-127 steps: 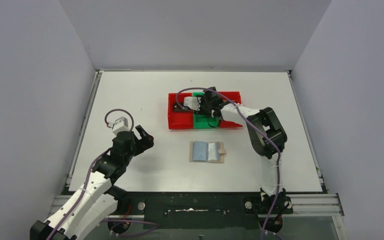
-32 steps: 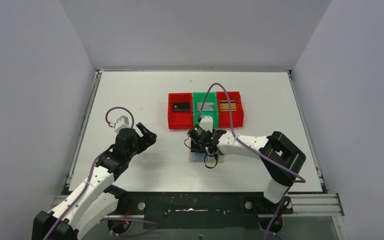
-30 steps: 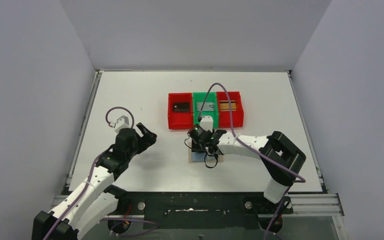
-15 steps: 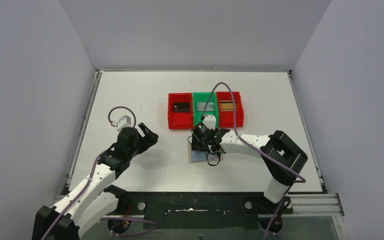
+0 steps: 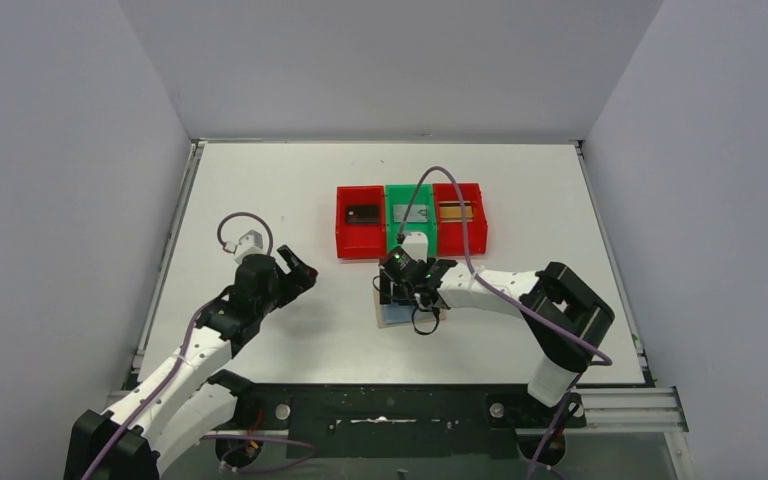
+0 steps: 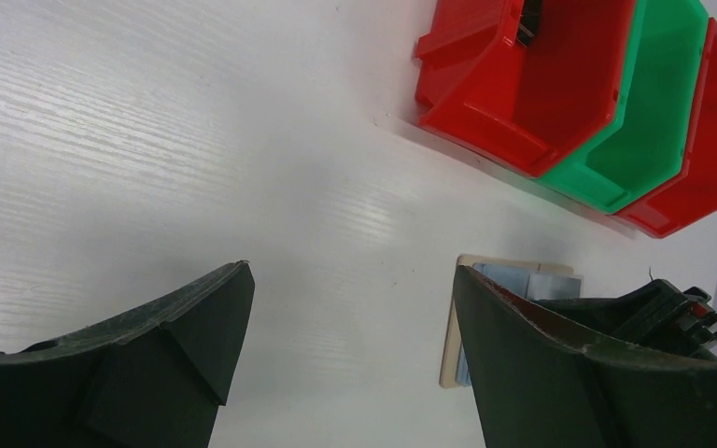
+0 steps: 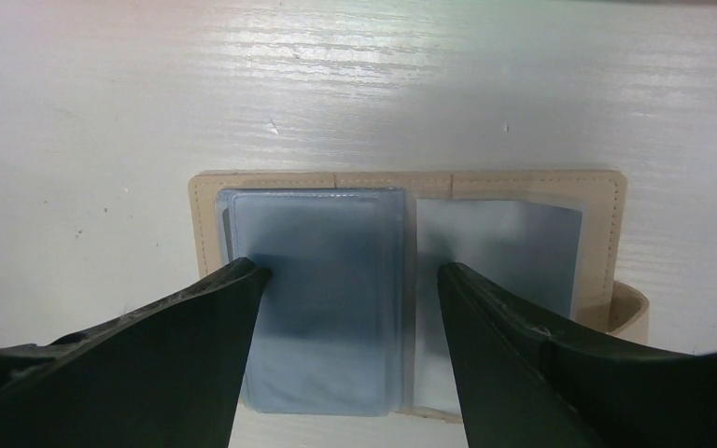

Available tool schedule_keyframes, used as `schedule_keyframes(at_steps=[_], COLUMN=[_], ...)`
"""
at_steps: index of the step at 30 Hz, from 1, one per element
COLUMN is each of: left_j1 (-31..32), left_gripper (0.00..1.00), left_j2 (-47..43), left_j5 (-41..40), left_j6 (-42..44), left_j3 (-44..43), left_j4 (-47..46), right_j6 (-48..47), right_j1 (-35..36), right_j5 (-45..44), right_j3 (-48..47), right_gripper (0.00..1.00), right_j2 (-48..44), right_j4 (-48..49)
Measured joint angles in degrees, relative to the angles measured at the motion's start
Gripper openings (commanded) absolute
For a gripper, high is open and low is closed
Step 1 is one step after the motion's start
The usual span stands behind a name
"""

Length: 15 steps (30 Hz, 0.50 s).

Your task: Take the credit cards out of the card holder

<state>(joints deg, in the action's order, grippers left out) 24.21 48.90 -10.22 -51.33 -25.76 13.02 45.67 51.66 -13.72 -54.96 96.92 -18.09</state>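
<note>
Change: right pincer (image 7: 352, 271), earlier at bins (image 5: 345, 242), now wide open over card holder (image 7: 499, 243), empty.
Left pincer (image 6: 350, 271): open, empty.
Counts: three credit cards (image 5: 362, 213), three bins.

The card holder (image 7: 401, 182) is beige-tan, its lining pale blue. The left red bin (image 5: 343, 228) has a dark card (image 5: 362, 213), the green bin (image 5: 393, 236) a silver-grey card (image 5: 410, 213), the right red bin (image 5: 480, 222) a gold-brown card (image 5: 457, 210). The surface (image 7: 429, 75) is white, faintly grained; left hand (image 6: 352, 273) and right hand (image 7: 352, 269) are black
</note>
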Motion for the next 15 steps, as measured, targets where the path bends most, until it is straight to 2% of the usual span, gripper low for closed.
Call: schedule_keyframes(at_steps=[15], left_j1=[0.0], left_gripper=[0.79], left_j2=[0.0], left_j5=[0.2], left_j6=[0.0], left_j3=[0.0], left_j4=[0.0], right_j6=[-2.0], right_j1=[0.8], right_j5=[1.0], right_j3=[-0.4], right_gripper=[0.75], right_j2=[0.1], right_j4=[0.1])
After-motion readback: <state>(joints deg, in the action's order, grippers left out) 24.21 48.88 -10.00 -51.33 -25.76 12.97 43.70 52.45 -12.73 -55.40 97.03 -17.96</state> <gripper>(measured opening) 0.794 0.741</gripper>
